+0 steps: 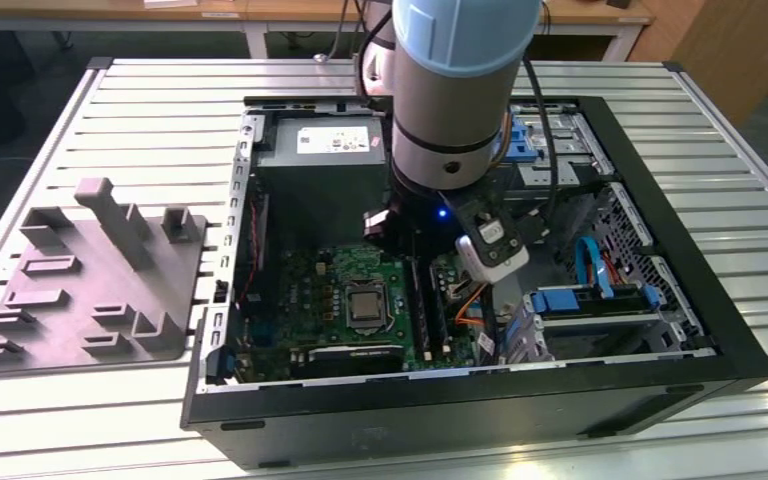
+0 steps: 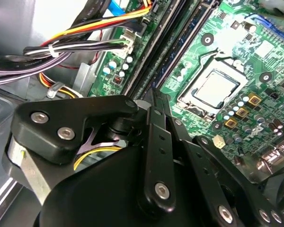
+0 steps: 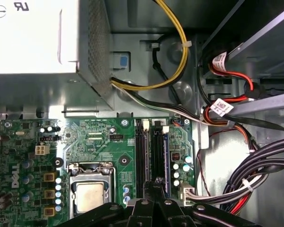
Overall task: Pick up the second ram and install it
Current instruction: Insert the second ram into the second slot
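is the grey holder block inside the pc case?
No. The grey holder block sits on the slatted table, outside the case, at the exterior view's left.

Looked like a robotics lab. Opened computer case on a slatted aluminium table. Grey fixture block alongside.

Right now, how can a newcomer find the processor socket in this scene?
Look into the open black computer case on the slatted table, at the green motherboard on its floor. The processor socket lies near the board's middle, beside the long black memory slots; it alone is a square silver plate.
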Available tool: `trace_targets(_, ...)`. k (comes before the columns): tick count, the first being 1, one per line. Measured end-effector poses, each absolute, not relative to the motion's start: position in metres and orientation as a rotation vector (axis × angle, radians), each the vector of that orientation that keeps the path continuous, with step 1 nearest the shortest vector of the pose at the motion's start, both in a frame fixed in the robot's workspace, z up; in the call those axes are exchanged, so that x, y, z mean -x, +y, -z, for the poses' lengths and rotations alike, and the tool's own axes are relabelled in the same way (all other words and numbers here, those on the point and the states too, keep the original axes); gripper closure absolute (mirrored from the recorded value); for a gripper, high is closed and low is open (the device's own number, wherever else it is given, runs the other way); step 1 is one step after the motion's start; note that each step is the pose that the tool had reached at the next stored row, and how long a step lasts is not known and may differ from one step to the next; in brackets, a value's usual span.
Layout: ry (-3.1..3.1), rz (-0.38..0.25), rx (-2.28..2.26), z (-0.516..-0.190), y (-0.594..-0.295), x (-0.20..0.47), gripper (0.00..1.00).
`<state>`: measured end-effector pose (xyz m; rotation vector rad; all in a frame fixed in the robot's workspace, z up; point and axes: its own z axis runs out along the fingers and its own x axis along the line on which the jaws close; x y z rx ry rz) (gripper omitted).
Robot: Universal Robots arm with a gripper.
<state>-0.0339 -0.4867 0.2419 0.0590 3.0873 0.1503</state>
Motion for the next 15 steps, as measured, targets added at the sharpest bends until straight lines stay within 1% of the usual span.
trace_targets(15, 3.087, -0.152, -0.059, -0.2492, -0.4784, 0.0338, 0.90)
